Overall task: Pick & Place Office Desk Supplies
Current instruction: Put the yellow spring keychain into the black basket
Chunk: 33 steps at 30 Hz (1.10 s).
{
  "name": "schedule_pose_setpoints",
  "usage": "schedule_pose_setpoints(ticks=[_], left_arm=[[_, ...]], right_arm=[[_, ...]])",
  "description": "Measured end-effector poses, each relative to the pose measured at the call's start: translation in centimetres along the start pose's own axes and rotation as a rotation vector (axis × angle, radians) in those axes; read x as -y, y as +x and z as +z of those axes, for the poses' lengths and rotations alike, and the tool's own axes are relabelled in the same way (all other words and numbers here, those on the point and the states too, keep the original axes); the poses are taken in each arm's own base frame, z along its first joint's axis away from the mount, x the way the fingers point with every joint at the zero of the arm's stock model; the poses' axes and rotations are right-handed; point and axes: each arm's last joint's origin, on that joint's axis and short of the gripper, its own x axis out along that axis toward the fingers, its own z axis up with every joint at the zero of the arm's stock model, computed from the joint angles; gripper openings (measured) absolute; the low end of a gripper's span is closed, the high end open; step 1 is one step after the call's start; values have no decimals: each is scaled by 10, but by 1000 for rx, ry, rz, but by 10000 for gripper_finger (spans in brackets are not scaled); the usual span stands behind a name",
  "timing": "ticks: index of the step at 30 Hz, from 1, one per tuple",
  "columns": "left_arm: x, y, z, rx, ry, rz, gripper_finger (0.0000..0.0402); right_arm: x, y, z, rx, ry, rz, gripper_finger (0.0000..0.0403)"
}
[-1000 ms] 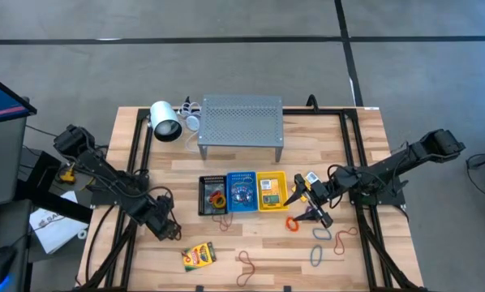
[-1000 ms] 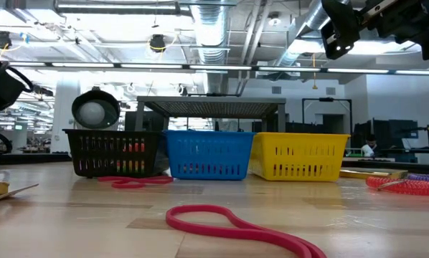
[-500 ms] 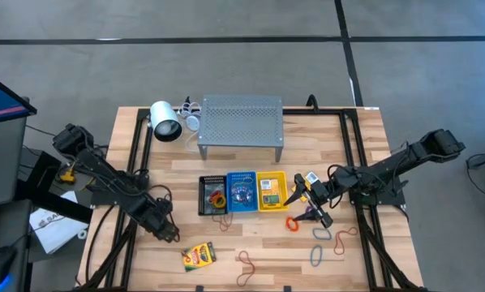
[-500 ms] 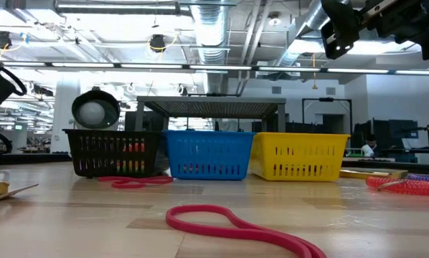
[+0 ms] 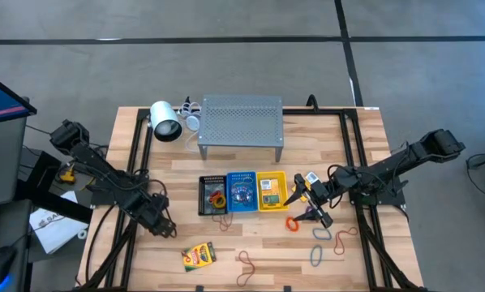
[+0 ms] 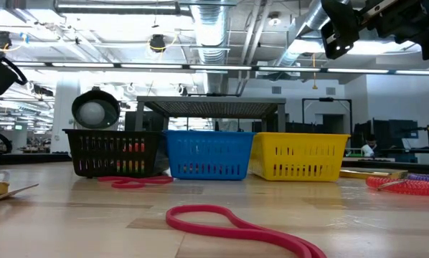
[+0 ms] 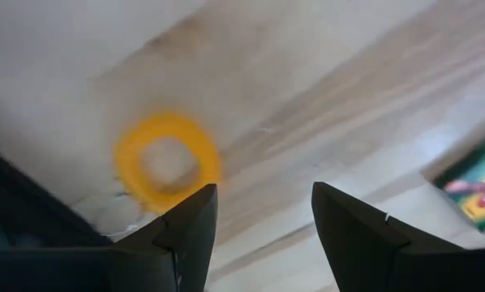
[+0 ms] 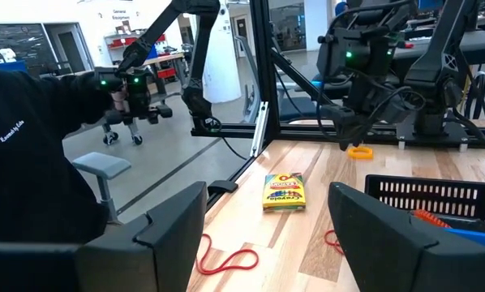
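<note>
The left claw (image 5: 166,229) hung with its fingers apart above the worktop (image 5: 251,240), holding nothing. A yellow rubber-band loop (image 7: 167,161) lay flat just ahead of its fingertips, and the crayon box (image 5: 199,255) sat near, off to one side. To take the loop well, it probably needed to drop straight down so one finger landed inside the ring before closing. The right claw (image 5: 307,208) waited spread and empty just beside the yellow basket (image 5: 272,191), over an orange loop (image 5: 293,223).
</note>
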Motion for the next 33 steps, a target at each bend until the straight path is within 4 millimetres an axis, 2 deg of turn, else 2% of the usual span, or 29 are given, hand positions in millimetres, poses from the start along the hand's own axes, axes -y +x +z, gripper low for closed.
schedule_pose_setpoints(ticks=[22, 33], left_arm=[[-4, 0, 3, 72, -27, 28, 197], [-1, 16, 2, 29, -37, 124, 197]], right_arm=[[0, 0, 0, 0, 2, 0, 255], [0, 0, 0, -4, 2, -1, 255]])
